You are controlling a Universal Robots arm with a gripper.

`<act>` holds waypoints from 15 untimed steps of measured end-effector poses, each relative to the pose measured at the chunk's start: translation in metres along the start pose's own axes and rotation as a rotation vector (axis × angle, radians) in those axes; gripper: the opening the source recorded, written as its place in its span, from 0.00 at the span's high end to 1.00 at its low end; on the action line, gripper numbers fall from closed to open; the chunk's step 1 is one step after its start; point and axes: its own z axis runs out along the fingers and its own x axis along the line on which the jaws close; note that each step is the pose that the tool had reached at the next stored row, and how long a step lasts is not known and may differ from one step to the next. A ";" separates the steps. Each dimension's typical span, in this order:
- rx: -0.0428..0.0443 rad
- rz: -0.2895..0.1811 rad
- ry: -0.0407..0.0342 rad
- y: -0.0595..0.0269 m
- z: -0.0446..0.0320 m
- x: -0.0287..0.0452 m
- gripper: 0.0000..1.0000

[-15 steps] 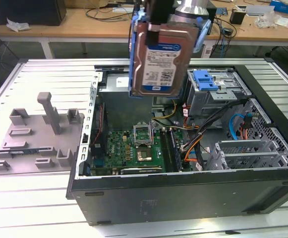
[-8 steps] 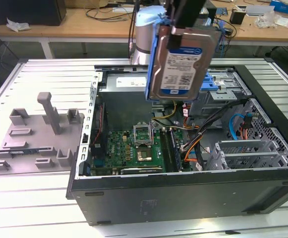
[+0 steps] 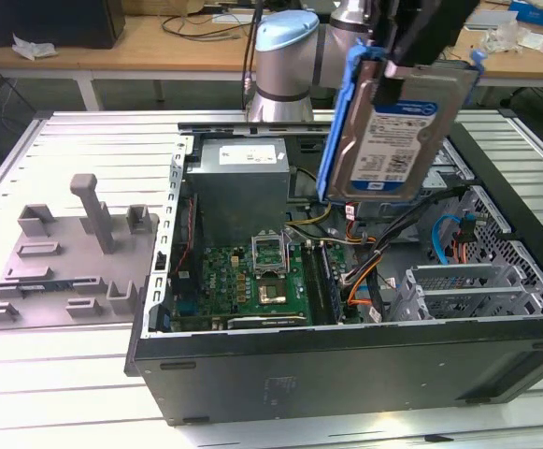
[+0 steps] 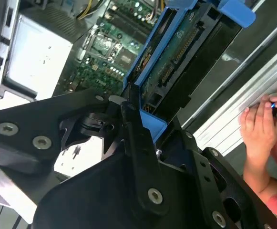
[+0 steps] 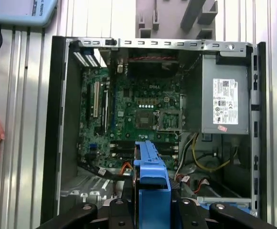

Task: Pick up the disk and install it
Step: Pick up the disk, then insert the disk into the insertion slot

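The disk (image 3: 390, 131), a silver hard drive with a white-and-blue label in a bright blue carrier, hangs tilted in the air over the open computer case (image 3: 346, 369). My gripper (image 3: 409, 58) is shut on its upper end, with the black fingers clamped on either side of the carrier. In the second wrist view the disk (image 4: 176, 57) shows edge-on between the fingers of the gripper (image 4: 148, 126). The first wrist view looks down past the gripper (image 5: 150, 207) and the carrier's blue edge (image 5: 150, 171) into the case below.
Inside the case lie the green motherboard (image 3: 252, 281), a grey power supply (image 3: 238, 178), loose cables and a metal drive cage (image 3: 477, 285) at the exterior view's right. A grey plastic fixture (image 3: 65, 253) sits on the slatted table. A person's hand (image 4: 260, 129) rests beside the case.
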 end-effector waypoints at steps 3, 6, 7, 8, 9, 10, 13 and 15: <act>0.0000 0.000 -0.0001 -0.0146 -0.0010 0.0078 0.63; 0.0000 0.000 0.0000 -0.0224 -0.0015 0.0134 0.63; -0.0001 0.000 -0.0001 -0.0224 -0.0015 0.0135 0.63; -0.0001 0.000 0.0000 -0.0229 -0.0016 0.0137 0.63; 0.0000 0.000 0.0000 -0.0233 -0.0016 0.0138 0.63; -0.0001 0.000 0.0001 -0.0234 -0.0016 0.0138 0.63; 0.0000 0.000 0.0000 -0.0233 -0.0016 0.0138 0.63; 0.0000 0.000 -0.0021 -0.0233 -0.0016 0.0138 0.63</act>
